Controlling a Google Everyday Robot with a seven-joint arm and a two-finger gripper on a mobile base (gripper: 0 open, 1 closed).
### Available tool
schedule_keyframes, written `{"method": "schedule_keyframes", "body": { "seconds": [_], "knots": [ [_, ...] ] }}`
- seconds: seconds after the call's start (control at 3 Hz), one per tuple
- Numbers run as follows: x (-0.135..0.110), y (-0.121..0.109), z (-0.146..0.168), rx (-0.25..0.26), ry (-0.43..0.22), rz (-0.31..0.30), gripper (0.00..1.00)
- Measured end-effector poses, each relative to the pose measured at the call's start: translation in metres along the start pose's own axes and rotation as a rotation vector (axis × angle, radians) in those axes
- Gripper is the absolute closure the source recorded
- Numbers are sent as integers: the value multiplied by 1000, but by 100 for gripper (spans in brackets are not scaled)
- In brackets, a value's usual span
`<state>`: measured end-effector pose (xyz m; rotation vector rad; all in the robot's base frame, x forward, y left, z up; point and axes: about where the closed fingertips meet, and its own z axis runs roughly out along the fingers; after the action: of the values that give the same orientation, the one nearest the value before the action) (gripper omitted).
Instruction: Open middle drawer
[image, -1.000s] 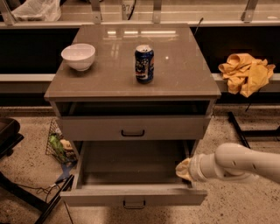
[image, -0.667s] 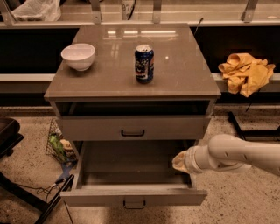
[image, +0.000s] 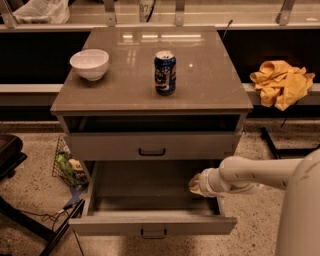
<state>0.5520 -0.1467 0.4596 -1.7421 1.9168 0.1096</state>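
Note:
The middle drawer (image: 150, 187) is pulled well out of the grey cabinet and shows its plain grey inside. Its flat front (image: 100, 226) with a small black bar handle (image: 153, 232) faces the camera at the bottom. My gripper (image: 196, 184) reaches in from the right on a white arm (image: 260, 175). It is over the right side of the open drawer's inside, close to the right wall. The closed drawer front (image: 110, 147) above has its own black handle (image: 151, 151).
A white bowl (image: 90, 64) and a blue can (image: 165, 72) stand on the cabinet top (image: 210, 75). A yellow cloth (image: 281, 82) lies on a ledge at the right. A wire basket with packets (image: 67, 167) stands on the floor at the left, next to a black chair base (image: 10, 155).
My gripper has moved a little left and down, further in over the open drawer. The drawer has stayed pulled out.

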Motion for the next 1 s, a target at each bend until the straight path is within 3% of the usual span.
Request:
{"method": "schedule_keyframes", "body": {
  "seconds": [0.33, 0.67, 1.0],
  "knots": [
    [14, 5, 43, -23, -2, -12, 100],
    [14, 6, 44, -26, -2, -11, 100],
    [12, 49, 36, -81, 0, 29, 100]
  ]
}}
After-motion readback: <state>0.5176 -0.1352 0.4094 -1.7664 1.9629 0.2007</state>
